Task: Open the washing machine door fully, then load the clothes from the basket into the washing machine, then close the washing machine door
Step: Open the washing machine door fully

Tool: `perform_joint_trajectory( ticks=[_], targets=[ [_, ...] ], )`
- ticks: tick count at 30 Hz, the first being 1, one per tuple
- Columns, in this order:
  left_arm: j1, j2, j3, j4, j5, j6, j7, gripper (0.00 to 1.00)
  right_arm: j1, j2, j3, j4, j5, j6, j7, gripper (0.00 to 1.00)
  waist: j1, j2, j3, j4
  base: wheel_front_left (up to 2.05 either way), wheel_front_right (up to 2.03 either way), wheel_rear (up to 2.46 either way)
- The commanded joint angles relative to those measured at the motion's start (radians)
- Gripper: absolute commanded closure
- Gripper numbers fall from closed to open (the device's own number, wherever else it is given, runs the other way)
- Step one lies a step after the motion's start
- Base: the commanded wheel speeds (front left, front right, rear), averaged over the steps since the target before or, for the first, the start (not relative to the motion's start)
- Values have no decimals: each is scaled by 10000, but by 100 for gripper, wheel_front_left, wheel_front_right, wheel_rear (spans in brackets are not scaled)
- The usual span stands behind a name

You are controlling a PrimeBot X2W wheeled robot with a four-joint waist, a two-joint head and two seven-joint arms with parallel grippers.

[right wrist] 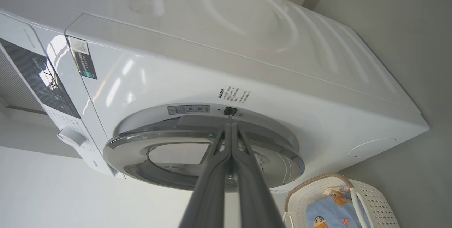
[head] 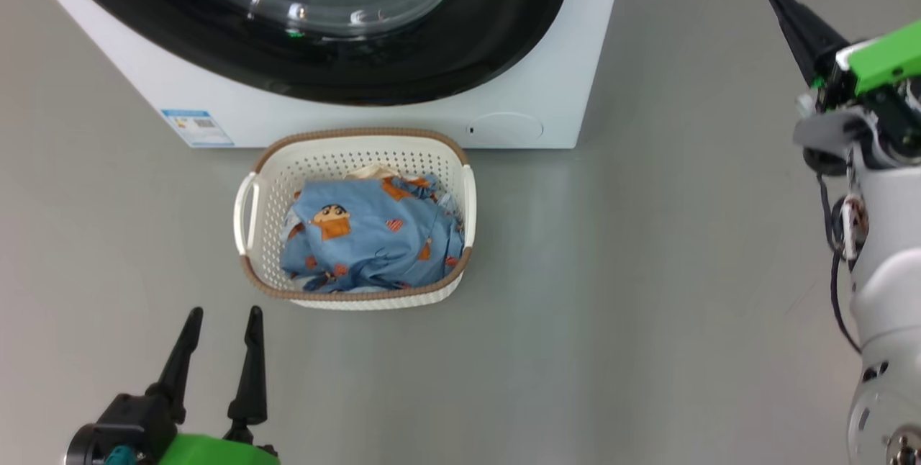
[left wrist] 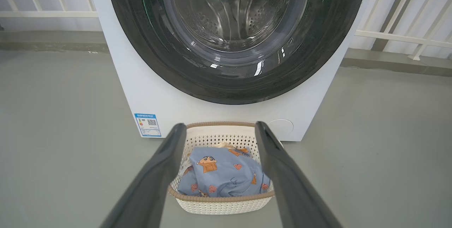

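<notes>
The basket (head: 324, 163) sits on the floor (head: 647, 271) just before the washing machine (head: 180, 83), blue clothes (head: 374, 235) heaped inside; the washing machine door (head: 468, 47) looks ajar. Left tool (head: 224, 314) spread wide near the basket — right tool (right wrist: 231, 125) narrow, fingers pressed together, tips short of the door's rim.

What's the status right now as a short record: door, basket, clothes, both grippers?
washing machine door: looks ajar
basket: on the floor in front of the washing machine
clothes: piled in the basket
left gripper: open, empty, short of the basket
right gripper: shut, empty, tips short of the door's edge, no contact
</notes>
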Motion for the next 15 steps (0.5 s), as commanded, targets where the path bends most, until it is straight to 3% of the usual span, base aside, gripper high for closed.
perform_joint_trajectory(
  ticks=[1,15],
  targets=[
    [-344,136,277,-297,-136,-29,-122,0,-511,38,51,-191,-47,17,180,100,0,0,209,154,0,0,0],
    [-1200,127,-295,-341,-524,-29,-122,0,-2767,387,-648,267,106,17,1853,100,0,0,1333,760,0,0,0]
  ],
)
